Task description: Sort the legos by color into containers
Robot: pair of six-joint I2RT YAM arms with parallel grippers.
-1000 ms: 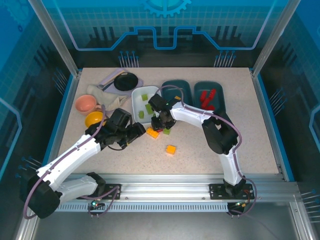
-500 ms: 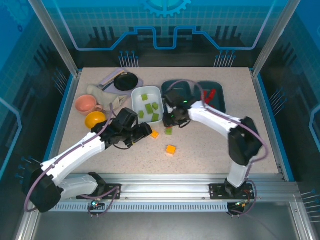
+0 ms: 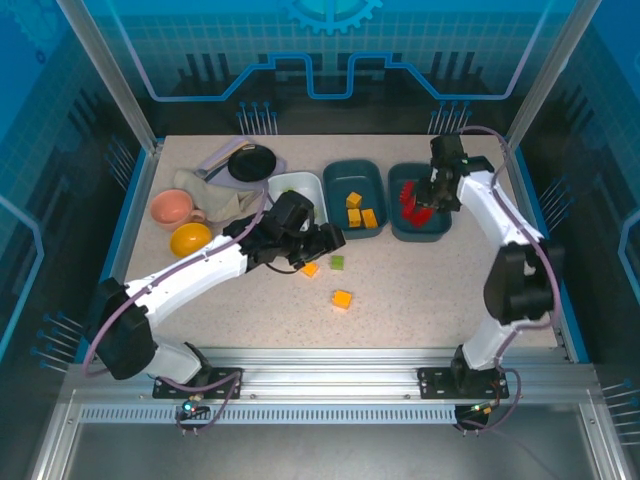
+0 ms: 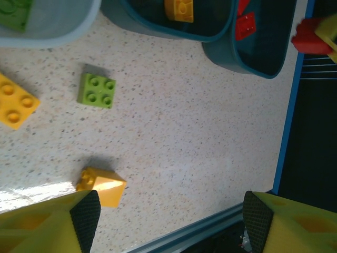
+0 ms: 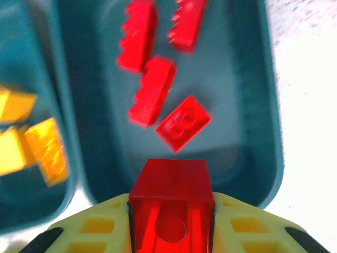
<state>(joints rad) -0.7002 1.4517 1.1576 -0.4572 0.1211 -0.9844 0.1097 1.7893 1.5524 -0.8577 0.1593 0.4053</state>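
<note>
My right gripper (image 5: 171, 211) is shut on a red lego (image 5: 170, 196) and hangs over the near end of the right teal tray (image 5: 267, 110), where several red legos (image 5: 153, 90) lie. In the top view that gripper (image 3: 420, 197) is above this tray (image 3: 437, 226). The middle teal tray (image 3: 352, 170) holds orange-yellow legos (image 3: 361, 214). My left arm covers much of the white tray (image 3: 292, 182). My left gripper (image 3: 330, 240) (image 4: 171, 221) is open and empty above the table. Beneath it lie a green lego (image 4: 97, 90), a yellow lego (image 4: 16, 101) and a yellow sloped lego (image 4: 102, 185).
A pink cup (image 3: 172, 208), a yellow bowl (image 3: 188, 238), a black round dish (image 3: 252, 162) and a crumpled cloth (image 3: 210, 192) stand at the back left. One orange lego (image 3: 342, 298) lies alone in front of the trays.
My right arm has swung from beside the white tray to the right teal tray, carrying the red lego. My left gripper has moved right, over the loose legos.
</note>
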